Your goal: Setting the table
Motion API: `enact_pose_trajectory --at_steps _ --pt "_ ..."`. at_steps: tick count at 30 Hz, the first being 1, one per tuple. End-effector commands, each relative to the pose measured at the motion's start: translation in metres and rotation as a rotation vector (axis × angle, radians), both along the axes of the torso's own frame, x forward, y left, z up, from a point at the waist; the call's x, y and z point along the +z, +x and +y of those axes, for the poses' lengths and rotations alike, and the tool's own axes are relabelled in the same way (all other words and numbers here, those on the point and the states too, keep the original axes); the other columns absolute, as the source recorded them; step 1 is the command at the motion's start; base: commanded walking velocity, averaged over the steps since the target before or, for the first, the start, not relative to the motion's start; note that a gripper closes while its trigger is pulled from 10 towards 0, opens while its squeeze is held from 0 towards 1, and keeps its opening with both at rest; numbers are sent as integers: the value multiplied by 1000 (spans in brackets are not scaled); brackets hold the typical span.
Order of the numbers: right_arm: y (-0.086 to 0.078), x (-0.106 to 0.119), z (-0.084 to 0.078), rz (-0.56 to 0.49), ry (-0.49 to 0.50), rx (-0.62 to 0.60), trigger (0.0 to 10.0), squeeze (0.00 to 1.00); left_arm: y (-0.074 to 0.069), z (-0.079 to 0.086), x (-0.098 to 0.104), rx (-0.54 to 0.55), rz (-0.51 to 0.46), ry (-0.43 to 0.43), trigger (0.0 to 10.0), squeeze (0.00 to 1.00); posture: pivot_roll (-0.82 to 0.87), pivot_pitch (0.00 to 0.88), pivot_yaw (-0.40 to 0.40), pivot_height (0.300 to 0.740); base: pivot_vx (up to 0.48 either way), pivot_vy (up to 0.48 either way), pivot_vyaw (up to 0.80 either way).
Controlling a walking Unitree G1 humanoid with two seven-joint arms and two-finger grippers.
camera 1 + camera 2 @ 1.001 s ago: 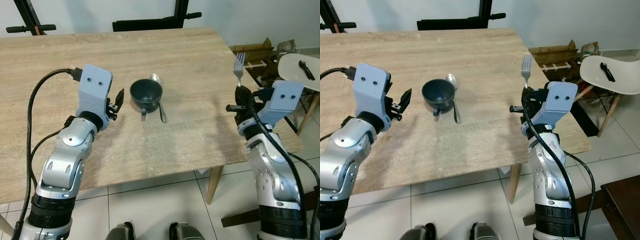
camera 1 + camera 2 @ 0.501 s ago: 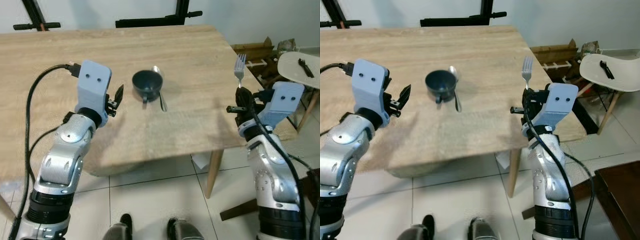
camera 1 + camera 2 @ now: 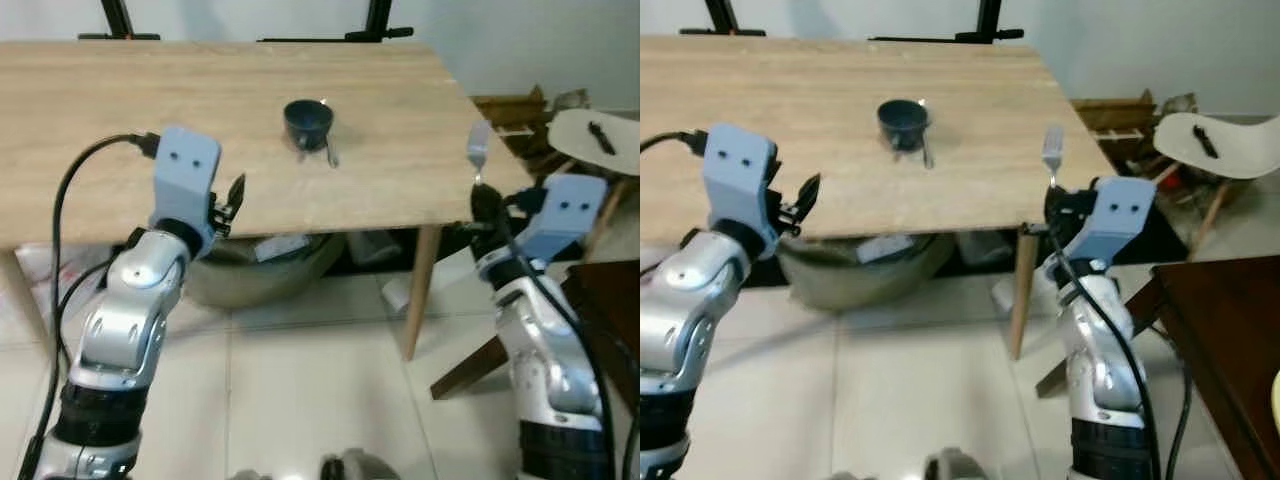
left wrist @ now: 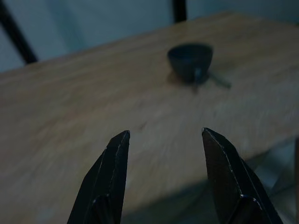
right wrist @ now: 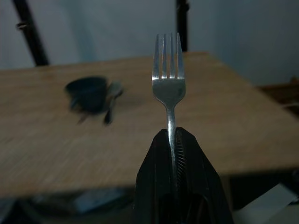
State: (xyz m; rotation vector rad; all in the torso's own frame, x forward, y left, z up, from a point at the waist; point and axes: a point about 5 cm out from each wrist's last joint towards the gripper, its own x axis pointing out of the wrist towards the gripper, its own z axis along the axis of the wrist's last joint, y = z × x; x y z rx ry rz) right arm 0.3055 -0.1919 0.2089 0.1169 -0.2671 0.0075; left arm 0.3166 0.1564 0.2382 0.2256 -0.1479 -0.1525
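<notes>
wooden table point(image 3: 150, 110) ahead, dark cup point(image 3: 307, 120) near its middle with a spoon point(image 3: 926, 150) touching its right side. my right gripper point(image 5: 172, 140) is clenched on a fork point(image 5: 168, 88), tines up, just off the table's near right corner. left gripper point(image 4: 161, 154) is released, fingers spread at the near edge, well apart from the cup.

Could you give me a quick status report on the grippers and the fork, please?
Right gripper shut on fork, tines up, off table edge. Left gripper open. Cup and spoon mid-table.
</notes>
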Motion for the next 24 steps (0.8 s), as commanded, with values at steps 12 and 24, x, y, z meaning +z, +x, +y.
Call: enact_pose_trajectory --at_steps 12,24 --pt "-2 -2 -4 5 -4 -22 10000 0 3 -2 -1 -6 23 -27 10000 0 -85 53 52 740 -152 0 0" --pt "-2 -1 -5 1 2 -19 10000 0 7 2 -3 26 38 -28 10000 0 -85 53 54 740 0 0 0"
